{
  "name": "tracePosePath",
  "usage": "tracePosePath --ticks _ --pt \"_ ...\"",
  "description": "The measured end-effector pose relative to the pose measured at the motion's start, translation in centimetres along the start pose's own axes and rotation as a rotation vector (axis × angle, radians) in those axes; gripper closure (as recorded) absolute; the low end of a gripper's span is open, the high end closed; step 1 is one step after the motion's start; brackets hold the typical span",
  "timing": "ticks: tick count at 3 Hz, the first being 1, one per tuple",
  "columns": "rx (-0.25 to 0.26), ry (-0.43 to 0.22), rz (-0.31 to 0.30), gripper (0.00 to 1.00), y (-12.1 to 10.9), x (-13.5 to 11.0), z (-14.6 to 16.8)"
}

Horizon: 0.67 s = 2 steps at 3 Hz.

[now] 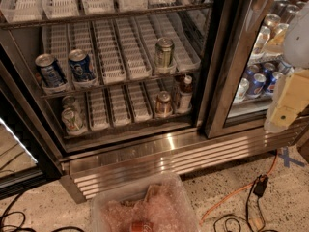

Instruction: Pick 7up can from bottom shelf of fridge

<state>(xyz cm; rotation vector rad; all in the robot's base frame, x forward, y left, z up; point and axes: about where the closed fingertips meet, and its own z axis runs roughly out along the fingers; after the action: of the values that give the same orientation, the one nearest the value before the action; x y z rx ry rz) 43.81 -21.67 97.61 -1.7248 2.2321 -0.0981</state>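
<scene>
The speckled floor (48,198) is carrying a clear bin (107,215), and an orange cord (228,197) is lying beside it. The gripper (285,109) is hanging high on the right.

7up can (71,120) set front left on the bottom shelf (120,106) of the fridge (169,154), brownish can (163,104) placed to its right, tool (285,108) held outside, far right.

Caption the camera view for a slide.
Open fridge, 7up can at left on the bottom shelf; gripper hangs at far right, outside the fridge.
</scene>
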Motion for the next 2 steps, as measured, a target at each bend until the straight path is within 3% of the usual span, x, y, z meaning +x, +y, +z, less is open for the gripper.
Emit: tracePosePath --ticks 2 --pt "0.008 -0.017 0.019 0.00 -0.19 -0.17 0.41"
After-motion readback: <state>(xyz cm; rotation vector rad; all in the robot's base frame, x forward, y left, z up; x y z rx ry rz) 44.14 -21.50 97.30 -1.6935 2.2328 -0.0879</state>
